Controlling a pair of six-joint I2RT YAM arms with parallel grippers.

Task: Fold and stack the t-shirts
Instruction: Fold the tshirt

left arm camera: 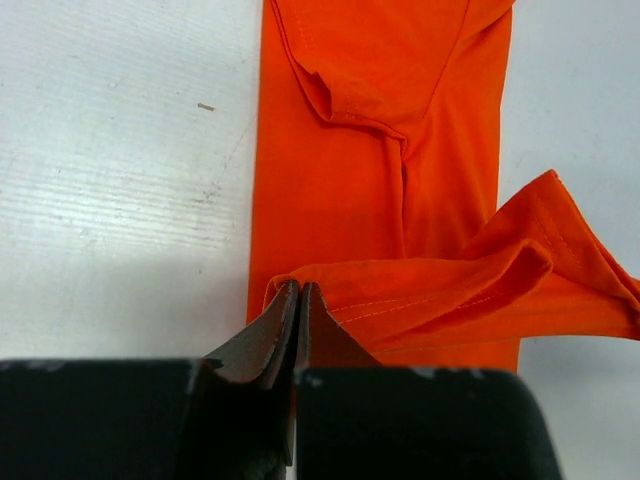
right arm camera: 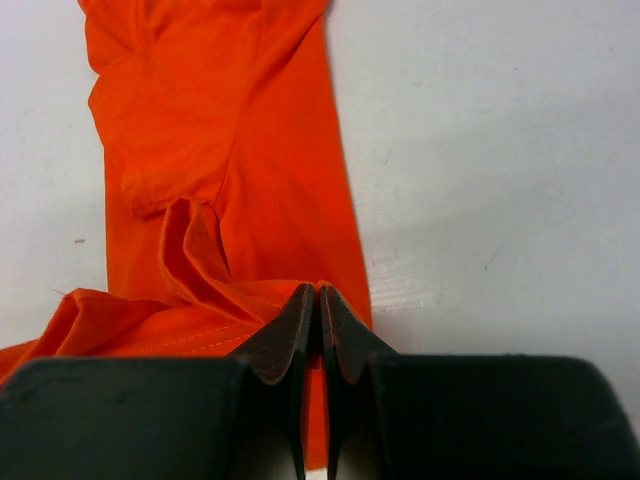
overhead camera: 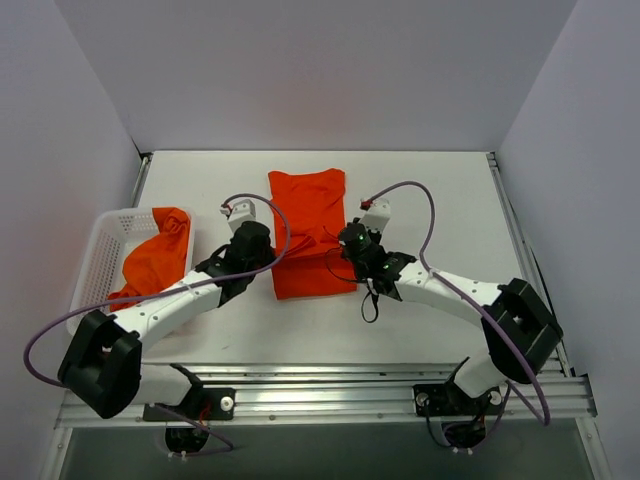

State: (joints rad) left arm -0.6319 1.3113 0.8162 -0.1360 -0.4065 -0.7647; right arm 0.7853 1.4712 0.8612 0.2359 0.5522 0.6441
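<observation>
A bright orange-red t-shirt [overhead camera: 308,225] lies in a long folded strip at the table's middle. Its near hem is lifted off the table and pinched at both corners. My left gripper [overhead camera: 266,256] is shut on the hem's left corner; in the left wrist view the closed tips [left arm camera: 297,290] hold the stitched edge of the t-shirt [left arm camera: 380,150]. My right gripper [overhead camera: 350,242] is shut on the right corner, with cloth of the t-shirt [right arm camera: 230,150] caught between its tips [right arm camera: 319,292]. Another orange t-shirt [overhead camera: 160,258] lies crumpled in the basket.
A white perforated basket [overhead camera: 100,250] stands at the left edge of the table. Grey walls close in the table on the left, back and right. A metal rail [overhead camera: 330,385] with the arm bases runs along the near edge.
</observation>
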